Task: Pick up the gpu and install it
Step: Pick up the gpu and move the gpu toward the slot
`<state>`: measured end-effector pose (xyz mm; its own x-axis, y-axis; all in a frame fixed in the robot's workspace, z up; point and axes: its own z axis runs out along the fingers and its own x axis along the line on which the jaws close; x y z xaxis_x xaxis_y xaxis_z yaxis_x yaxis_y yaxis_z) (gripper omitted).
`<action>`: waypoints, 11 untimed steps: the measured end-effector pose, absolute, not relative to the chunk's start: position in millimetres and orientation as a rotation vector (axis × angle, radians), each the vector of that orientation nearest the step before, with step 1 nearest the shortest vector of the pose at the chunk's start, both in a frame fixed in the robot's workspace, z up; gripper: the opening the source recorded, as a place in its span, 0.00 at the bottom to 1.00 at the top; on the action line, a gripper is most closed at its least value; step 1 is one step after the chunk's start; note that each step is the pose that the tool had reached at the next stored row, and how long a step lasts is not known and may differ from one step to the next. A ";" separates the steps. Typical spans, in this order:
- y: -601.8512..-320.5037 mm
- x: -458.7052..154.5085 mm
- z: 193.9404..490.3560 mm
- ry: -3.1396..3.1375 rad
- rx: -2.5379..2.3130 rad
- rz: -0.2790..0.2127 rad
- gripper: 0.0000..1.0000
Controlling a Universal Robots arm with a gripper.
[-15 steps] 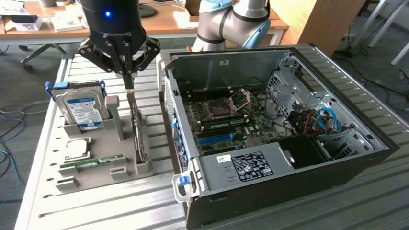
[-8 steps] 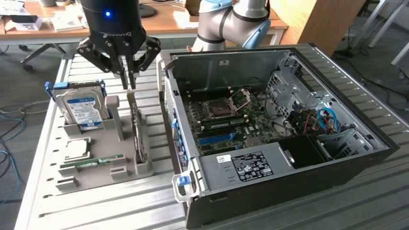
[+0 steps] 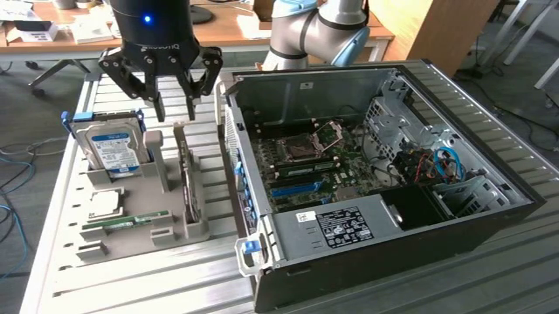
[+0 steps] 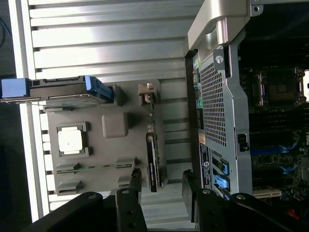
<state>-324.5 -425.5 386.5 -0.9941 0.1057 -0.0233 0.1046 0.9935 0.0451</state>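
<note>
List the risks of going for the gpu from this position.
1. The gpu stands on edge, thin, in a slot of the gray holder. The open gripper hangs above it, so a slightly offset descent might land a finger on the card's top edge.
2. The hard drive stands upright close by on the exterior view's left, and the computer case wall is close on the right. The spread fingers could clip either.
</note>
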 end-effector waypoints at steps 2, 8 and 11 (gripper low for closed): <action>-425.5 -324.5 386.5 3.111 0.164 0.068 0.47; -425.5 -324.5 378.2 3.111 0.164 0.068 0.47; -425.5 -324.5 372.8 3.111 0.164 0.068 0.47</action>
